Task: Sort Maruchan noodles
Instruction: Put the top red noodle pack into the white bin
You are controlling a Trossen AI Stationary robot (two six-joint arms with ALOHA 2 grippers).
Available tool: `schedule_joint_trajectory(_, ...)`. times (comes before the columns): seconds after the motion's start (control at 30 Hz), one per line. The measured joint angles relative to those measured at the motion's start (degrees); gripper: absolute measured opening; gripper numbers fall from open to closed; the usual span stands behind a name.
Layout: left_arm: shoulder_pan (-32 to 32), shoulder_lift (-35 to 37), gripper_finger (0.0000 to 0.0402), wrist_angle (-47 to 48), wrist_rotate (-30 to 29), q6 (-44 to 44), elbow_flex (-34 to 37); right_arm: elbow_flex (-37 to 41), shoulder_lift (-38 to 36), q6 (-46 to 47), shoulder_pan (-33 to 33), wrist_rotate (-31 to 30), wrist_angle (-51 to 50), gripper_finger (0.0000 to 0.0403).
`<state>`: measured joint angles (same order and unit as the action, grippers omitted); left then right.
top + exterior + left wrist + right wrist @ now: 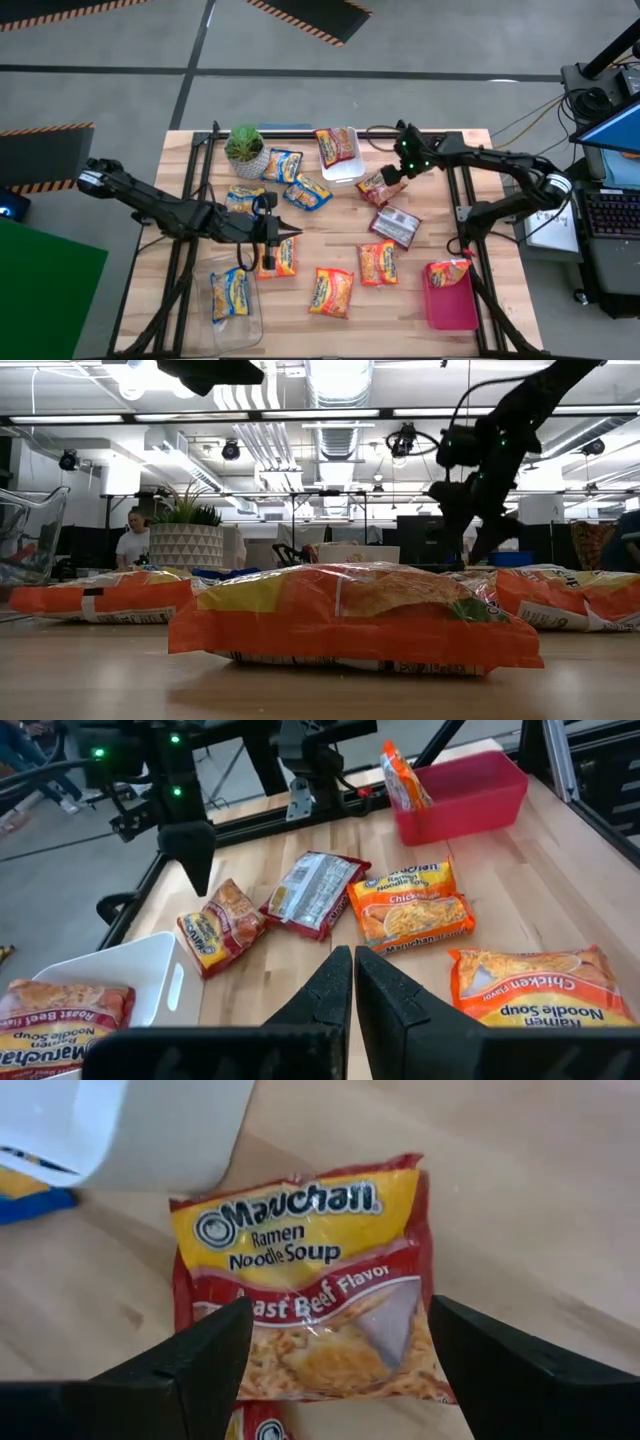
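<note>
Maruchan packets lie flat across the wooden table: blue ones [282,164] near the plant, orange ones [332,290] toward the near edge, and red ones mid-table. My right gripper [340,1320] is open and hovers over a red roast-beef packet [305,1290], one finger on either side and not touching it; the high view shows the same right gripper [393,178] over the packet [376,188]. My left gripper [353,965] is shut and empty, and stands over the table's middle [293,233] beside an orange packet [275,256].
A white bin [345,168] at the far edge holds a red packet. A red bin [452,305] near the right corner holds an orange one, and a clear bin [240,325] near the left holds a blue one. A potted plant [245,148] stands far left. Another red packet [395,227] lies face down.
</note>
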<state>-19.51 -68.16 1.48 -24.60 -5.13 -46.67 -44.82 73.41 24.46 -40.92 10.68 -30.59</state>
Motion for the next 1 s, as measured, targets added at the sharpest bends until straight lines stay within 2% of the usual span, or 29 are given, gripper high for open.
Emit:
schedule_joint_trajectory(0.13, 0.00, 0.00, 0.0000, -0.26, 0.02, -0.28, 0.21, 0.00, 2.81, -2.86, -2.97, 0.92, -0.07, 0.0286)
schedule_joint_trajectory(0.33, 0.00, -0.02, 0.0000, -0.13, 0.04, -0.19, 0.92, 0.00, 7.93, -5.87, -3.24, 8.12, 0.24, 0.0279)
schedule_joint_trajectory(0.57, 0.00, -0.04, 0.0000, -0.11, 0.07, -0.17, 1.43, 0.00, 11.40, -5.79, -3.25, 8.44, 3.02, 0.0250)
schedule_joint_trajectory(0.73, 0.00, -0.04, 0.0000, -0.11, 0.07, -0.17, 1.43, -0.02, 11.76, -5.97, -3.24, 8.42, 3.10, 0.0190)
schedule_joint_trajectory(1.0, 0.00, -0.04, 0.0000, -0.11, 0.09, -0.25, 1.43, 0.00, 8.57, -7.62, -3.22, 8.42, 2.66, 0.0055)
